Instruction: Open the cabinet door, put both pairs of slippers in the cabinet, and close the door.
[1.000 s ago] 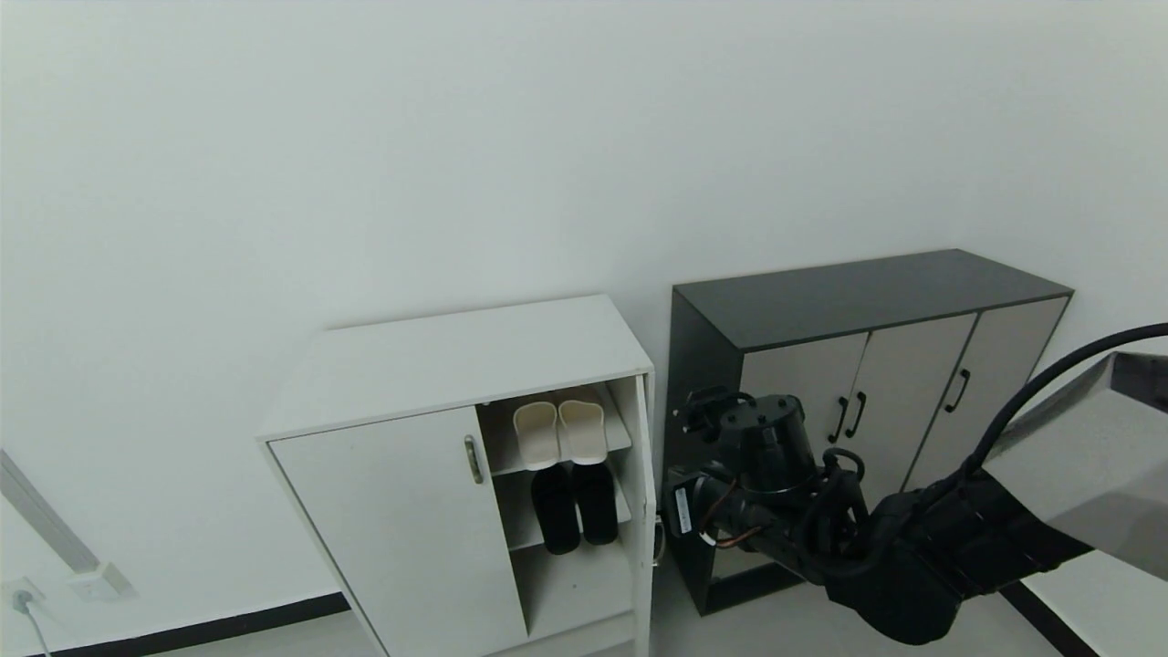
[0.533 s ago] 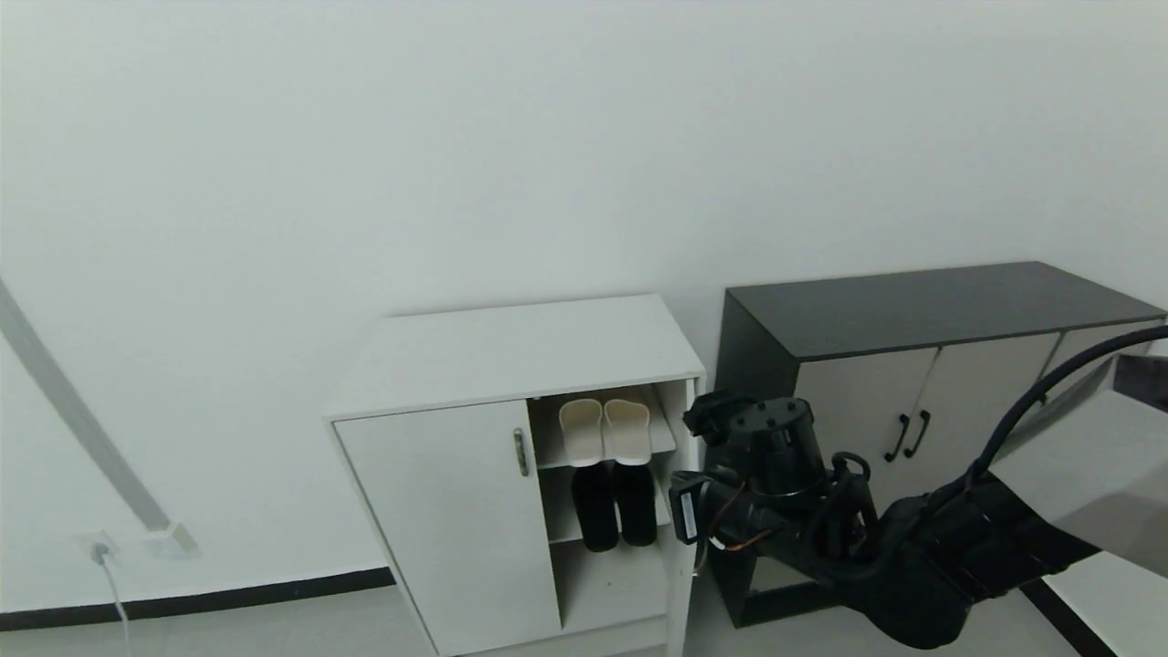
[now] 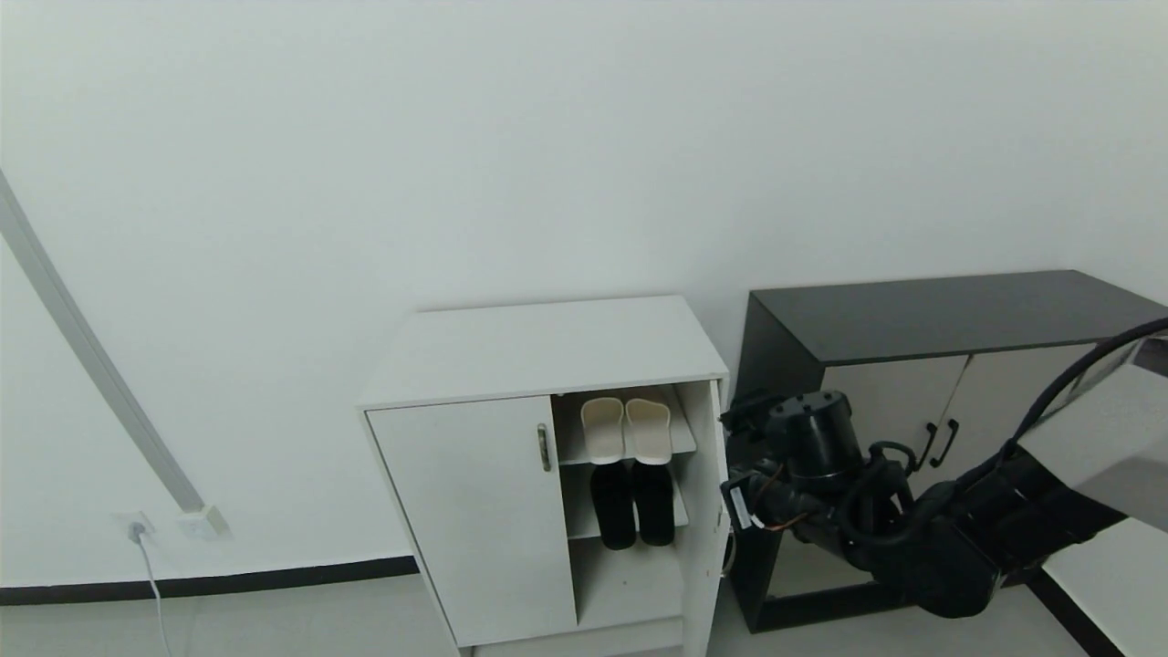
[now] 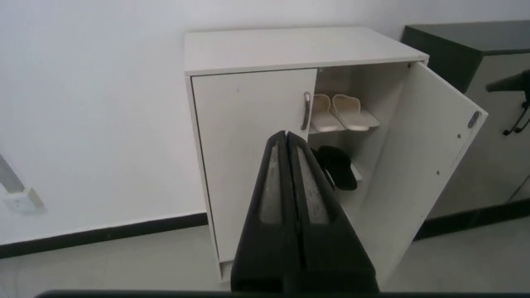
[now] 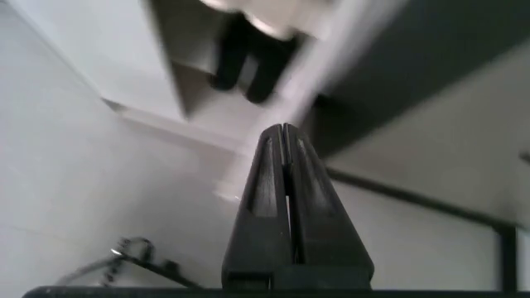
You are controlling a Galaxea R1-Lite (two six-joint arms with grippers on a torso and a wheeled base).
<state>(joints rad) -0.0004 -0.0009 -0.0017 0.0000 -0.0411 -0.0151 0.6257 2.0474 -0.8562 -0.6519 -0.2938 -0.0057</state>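
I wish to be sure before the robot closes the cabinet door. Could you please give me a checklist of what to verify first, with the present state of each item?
1. Beige slippers inside the white cabinet: ok.
2. Black slippers inside, below the beige pair: ok.
3. Both pairs clear of the door's path: cannot tell.
4. Right door closed: not ok, it stands open.
5. Left claw shut and empty: ok.
6. Right claw shut and empty, near the door: ok. Whether it touches the door: cannot tell.
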